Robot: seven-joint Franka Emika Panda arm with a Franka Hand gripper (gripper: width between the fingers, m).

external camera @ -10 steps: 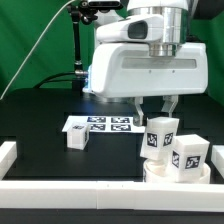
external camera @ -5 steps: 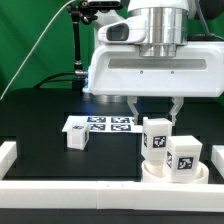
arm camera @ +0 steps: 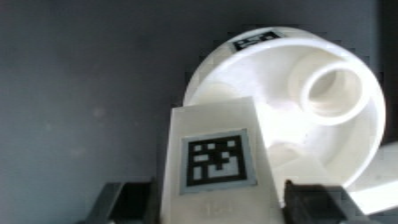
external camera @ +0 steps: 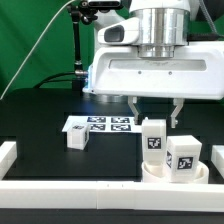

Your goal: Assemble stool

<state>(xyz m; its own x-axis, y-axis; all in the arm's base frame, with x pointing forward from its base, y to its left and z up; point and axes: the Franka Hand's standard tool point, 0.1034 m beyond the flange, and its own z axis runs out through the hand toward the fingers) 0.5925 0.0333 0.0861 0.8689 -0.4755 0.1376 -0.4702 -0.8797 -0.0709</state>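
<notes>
The work surface is a flat black table (external camera: 40,120). The marker board (external camera: 100,125) lies flat near its centre. One loose leg (external camera: 77,139) lies just beside the board's corner on the exterior view's left. The round seat (external camera: 152,171) rests toward the exterior view's right, near the front border rail (external camera: 70,190). A side rail (external camera: 8,152) bounds the exterior view's left edge.

Seat (external camera: 149,171) partly behind front rail (external camera: 70,190); gripper (external camera: 157,116) contact with leg (external camera: 154,142) unclear.
</notes>
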